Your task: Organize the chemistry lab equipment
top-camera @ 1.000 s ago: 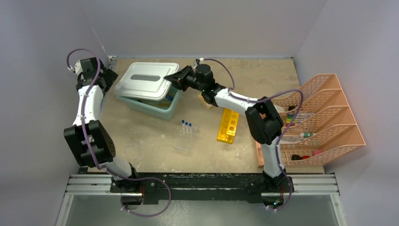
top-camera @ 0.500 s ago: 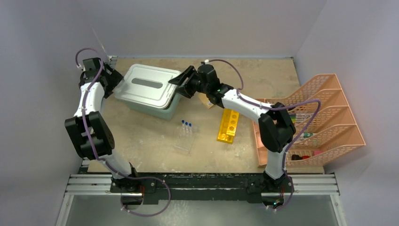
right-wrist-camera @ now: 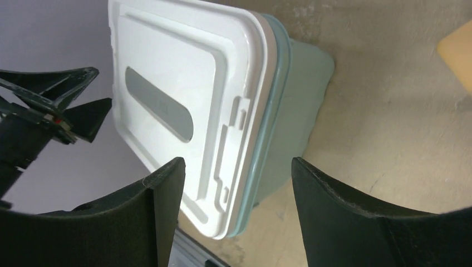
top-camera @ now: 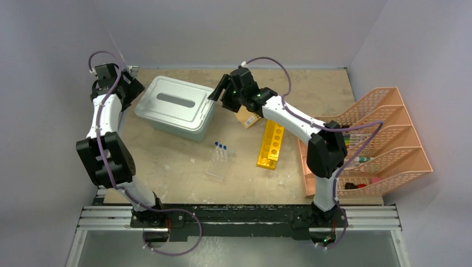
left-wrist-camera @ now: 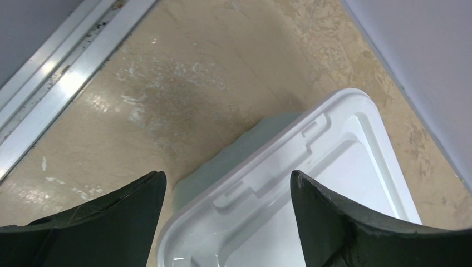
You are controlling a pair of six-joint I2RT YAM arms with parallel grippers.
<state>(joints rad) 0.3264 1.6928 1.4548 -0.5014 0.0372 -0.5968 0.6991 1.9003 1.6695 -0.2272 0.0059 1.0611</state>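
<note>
Three blue-capped tubes [top-camera: 221, 147] stand upright in a row at the upper end of the clear tube rack [top-camera: 217, 166], which sits mid-frame in the top view with its long axis running up and down the picture. To its right, apart from it, the yellow rack [top-camera: 270, 146] lies flat with its holes facing up. Its long axis runs nearly the same way, the upper end leaning slightly right.

In the upper left, a pale green box [top-camera: 183, 129] carries a white lid [top-camera: 175, 100], its length slanting from upper left to lower right. The left gripper [top-camera: 132, 92] and right gripper [top-camera: 218, 95] flank its two ends, both spread wide and holding nothing.

A tan object [top-camera: 249, 118] is partly covered by the right arm and cannot be identified. The salmon-pink organiser [top-camera: 389, 128] at the right edge holds items too small to make out.

The table [top-camera: 167, 161] is scuffed beige with whitish smears, and the walls are pale grey.
</note>
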